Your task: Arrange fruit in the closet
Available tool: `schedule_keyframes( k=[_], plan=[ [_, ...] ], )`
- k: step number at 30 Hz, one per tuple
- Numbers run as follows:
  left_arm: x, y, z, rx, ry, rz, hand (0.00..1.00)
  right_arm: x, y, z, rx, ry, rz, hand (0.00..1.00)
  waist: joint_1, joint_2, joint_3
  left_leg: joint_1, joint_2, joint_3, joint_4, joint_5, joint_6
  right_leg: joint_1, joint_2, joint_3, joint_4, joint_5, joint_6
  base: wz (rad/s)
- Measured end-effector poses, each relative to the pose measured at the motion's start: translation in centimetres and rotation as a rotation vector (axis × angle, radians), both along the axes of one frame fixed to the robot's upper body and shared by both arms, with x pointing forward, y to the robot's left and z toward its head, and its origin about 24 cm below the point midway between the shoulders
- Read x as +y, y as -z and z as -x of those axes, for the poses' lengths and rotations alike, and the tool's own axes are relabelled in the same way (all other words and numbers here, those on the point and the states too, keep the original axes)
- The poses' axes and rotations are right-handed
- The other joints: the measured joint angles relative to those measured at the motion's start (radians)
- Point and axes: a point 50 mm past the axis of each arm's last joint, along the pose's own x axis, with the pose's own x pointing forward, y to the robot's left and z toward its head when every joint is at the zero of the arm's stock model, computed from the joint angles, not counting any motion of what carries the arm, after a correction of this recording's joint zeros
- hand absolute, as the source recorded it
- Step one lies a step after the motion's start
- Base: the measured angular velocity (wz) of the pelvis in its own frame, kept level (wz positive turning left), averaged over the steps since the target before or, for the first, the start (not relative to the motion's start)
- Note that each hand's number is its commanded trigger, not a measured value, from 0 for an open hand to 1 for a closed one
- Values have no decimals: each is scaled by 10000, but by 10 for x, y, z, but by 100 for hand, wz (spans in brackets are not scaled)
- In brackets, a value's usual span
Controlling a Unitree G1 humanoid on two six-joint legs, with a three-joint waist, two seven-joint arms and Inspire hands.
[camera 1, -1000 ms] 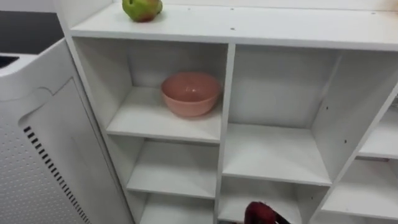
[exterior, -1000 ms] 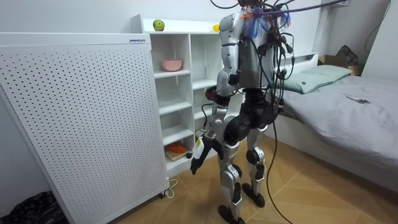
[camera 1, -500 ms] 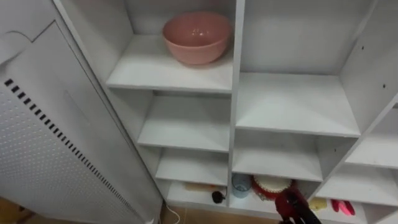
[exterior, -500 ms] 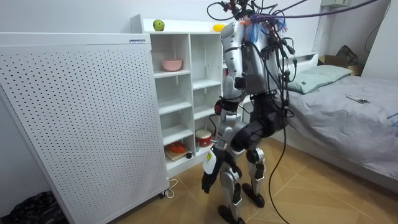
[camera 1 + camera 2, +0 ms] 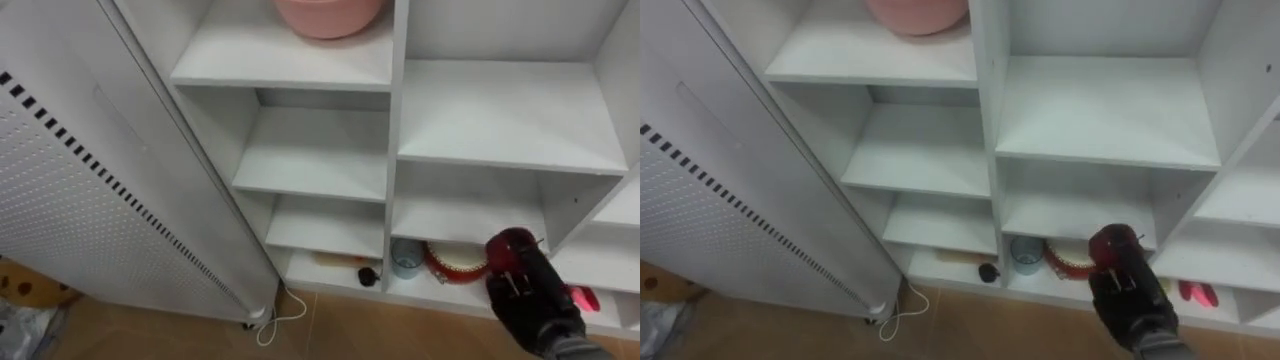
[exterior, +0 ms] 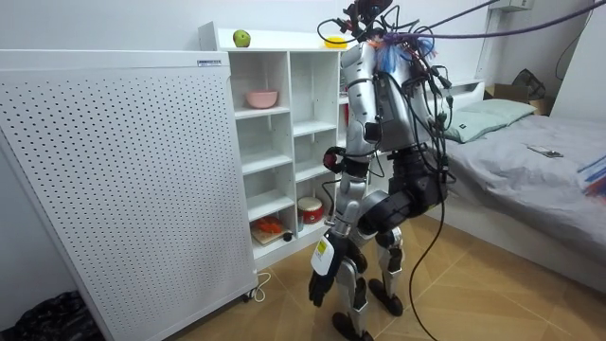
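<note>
Right hand around red fruit, before closet.

We are in a home bedroom: a bed with grey covers and a pillow stands along the room view's right, on a wooden floor. Near it we see a white shelved closet holding a pink bowl, with small household things on its lowest shelf.

Pink bowl up top, blue cup just beside red-rimmed tin, perforated white panel leftward
</note>
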Motion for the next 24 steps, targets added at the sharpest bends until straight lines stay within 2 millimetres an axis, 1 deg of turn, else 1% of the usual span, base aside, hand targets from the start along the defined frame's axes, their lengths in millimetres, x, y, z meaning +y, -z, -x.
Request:
schedule_keyframes(
  k=[3,5,6,7,8,11,14,18,20,24],
  plan=[
    [0,0,0,-22,-298,203,0,-3,-6,-2,-192,92,-90,100,1,15,-10,-22,5,3,29,-14,22,-8,-4,-5,1,0,5,0],
    [0,0,0,-55,-362,222,0,-9,-13,-4,-428,333,-208,100,2,33,-21,-115,12,8,112,-31,43,-87,-16,-13,39,0,8,0],
    [0,0,0,-58,-358,224,0,-10,-15,-5,-478,353,-158,91,1,41,-27,-156,12,15,144,-47,51,-129,-27,-13,70,-2,11,0],
    [-1,-1,-2,-117,-341,240,0,-14,-22,-7,-614,408,-62,0,-7,47,-29,-256,2,57,223,-69,75,-245,-82,-10,180,-21,7,-3],
    [-1,-1,-4,-214,-317,268,0,-17,-30,-10,-772,493,46,0,1,68,-39,-344,5,77,302,-78,90,-333,-89,-1,226,-20,8,0],
    [-1,-2,-5,-268,-304,258,0,-21,-41,-14,-1072,666,198,0,21,108,-59,-376,7,92,381,-98,112,-355,-98,3,274,-16,11,0],
    [-1,-3,-6,-305,-268,274,0,-25,-47,-15,-1244,704,319,0,120,169,-64,-386,16,96,486,-143,120,-356,-100,11,354,-24,15,0],
    [-2,-3,-6,-260,-190,391,0,-29,-52,-15,-1407,775,450,0,270,297,-97,-392,-4,106,535,-156,130,-373,-128,41,425,-41,33,0],
    [0,-2,-4,-213,-186,358,0,-28,-55,-16,-1529,765,471,0,295,296,-98,-409,-40,166,563,-163,140,-483,-152,162,583,-105,52,0],
    [0,-2,-3,-167,-143,373,0,-28,-55,-16,-1558,784,424,0,274,298,-99,-407,-74,225,605,-169,130,-549,-252,161,750,-194,-2,1]
  ],
)
